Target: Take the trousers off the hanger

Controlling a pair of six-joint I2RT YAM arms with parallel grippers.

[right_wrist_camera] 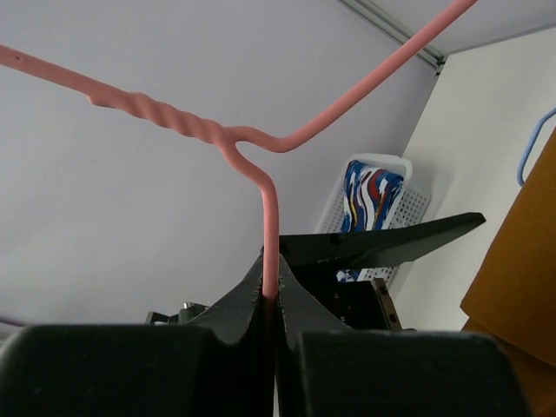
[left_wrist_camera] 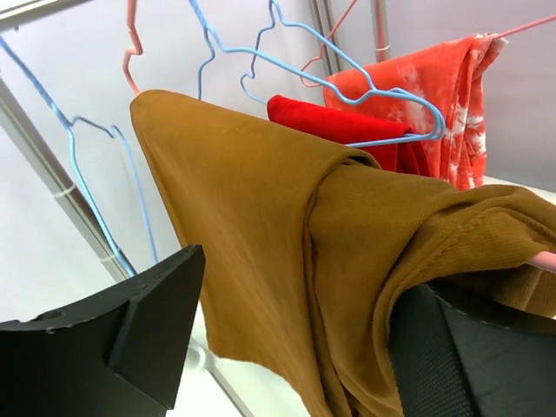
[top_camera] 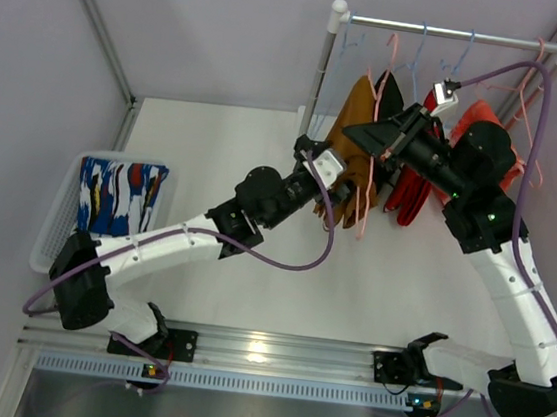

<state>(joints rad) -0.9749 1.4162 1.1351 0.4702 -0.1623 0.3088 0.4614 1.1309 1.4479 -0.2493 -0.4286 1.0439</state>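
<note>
The tan-brown trousers [top_camera: 350, 136] hang over a pink hanger [top_camera: 367, 203] on the rack. My left gripper [top_camera: 347, 178] is open with its jaws wide on either side of the tan cloth [left_wrist_camera: 278, 234]; the left gripper's midpoint [left_wrist_camera: 295, 304] lies on the cloth. My right gripper [top_camera: 381, 145] is shut on the pink hanger's wire neck [right_wrist_camera: 270, 217], pinched between the fingertips at the right gripper's midpoint [right_wrist_camera: 271, 291]. Red trousers [left_wrist_camera: 339, 126] hang on a blue hanger [left_wrist_camera: 382, 87]. Black trousers [top_camera: 392, 96] hang behind. Blue patterned trousers [top_camera: 119, 195] lie in the basket.
A white basket [top_camera: 55, 223] stands at the table's left. The clothes rail [top_camera: 450, 32] runs across the back right with several blue and pink hangers. An orange-red speckled garment [top_camera: 489, 127] hangs at its right end, also in the left wrist view [left_wrist_camera: 443, 87].
</note>
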